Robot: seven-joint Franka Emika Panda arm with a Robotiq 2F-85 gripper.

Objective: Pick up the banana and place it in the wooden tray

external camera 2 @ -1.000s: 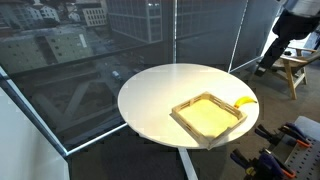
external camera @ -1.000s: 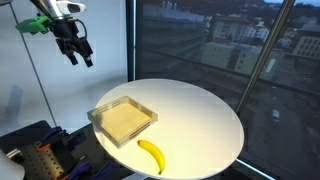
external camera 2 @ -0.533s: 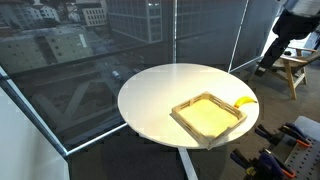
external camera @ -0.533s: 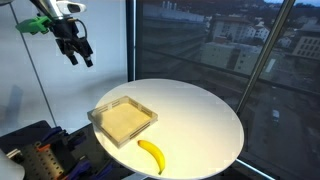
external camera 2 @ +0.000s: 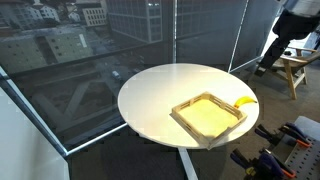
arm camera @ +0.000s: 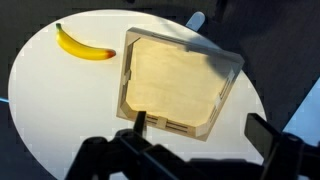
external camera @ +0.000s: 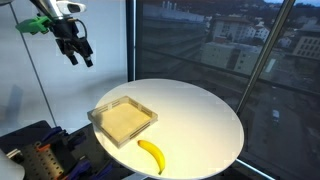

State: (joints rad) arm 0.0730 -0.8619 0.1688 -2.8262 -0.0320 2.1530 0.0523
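The banana (external camera: 152, 155) lies near the wooden tray (external camera: 124, 120), outside it.

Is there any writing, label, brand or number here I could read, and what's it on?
No readable text anywhere. The banana, the wooden tray and the round white table show no markings; the buildings outside the glass are too small and blurred for any sign to be read.
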